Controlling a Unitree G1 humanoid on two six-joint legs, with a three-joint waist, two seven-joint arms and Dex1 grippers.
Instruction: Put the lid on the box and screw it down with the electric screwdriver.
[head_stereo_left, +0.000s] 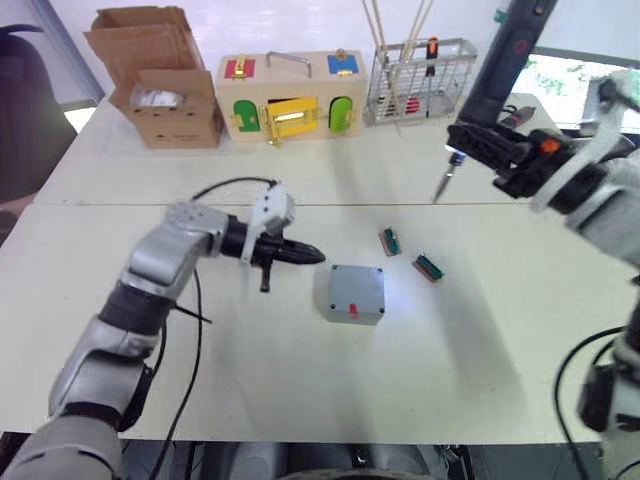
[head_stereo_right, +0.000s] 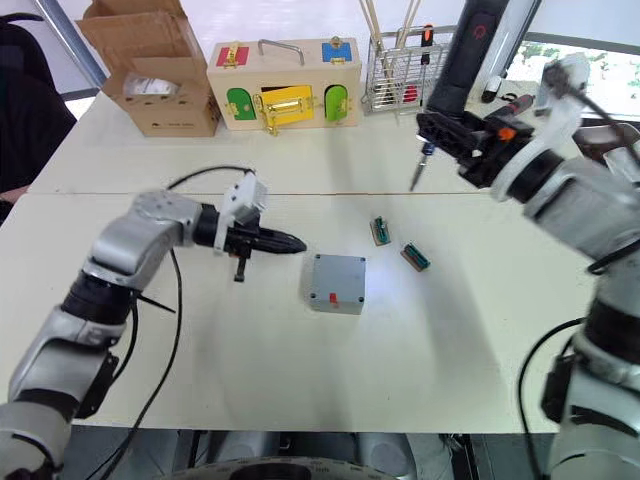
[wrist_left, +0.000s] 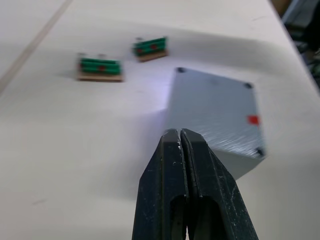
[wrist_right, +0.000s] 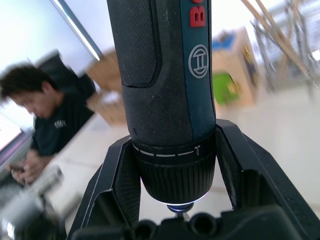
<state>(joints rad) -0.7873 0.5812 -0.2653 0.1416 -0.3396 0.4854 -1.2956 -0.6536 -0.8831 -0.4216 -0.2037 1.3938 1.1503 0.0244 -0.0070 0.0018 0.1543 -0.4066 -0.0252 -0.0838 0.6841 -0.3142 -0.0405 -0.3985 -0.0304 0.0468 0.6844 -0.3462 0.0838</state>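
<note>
Holding the electric screwdriver high above the desk, the right claw has its two fingers clamped around the tool's collar just above the bit; a grip so close to the working end probably serves to steer the tip precisely onto a screw hole. The tool's long axis runs steeply, handle up and away from the robot, bit pointing down and slightly to the robot's left, toward the desk some way beyond the box.

The box sits near the middle of the desk with the lid seemingly already laid on top (dark screw holes show at its corners, and a red tab faces the robot); the tip is well apart from it, so no screw is being driven yet.

The left claw lies low over the desk just beside the box on the robot's left, fingers pressed together and gripping nothing, aimed at the box's side; it looks placed to brace the box against turning.

Two small green connector blocks lie just beyond the box; a person sits in the background.
</note>
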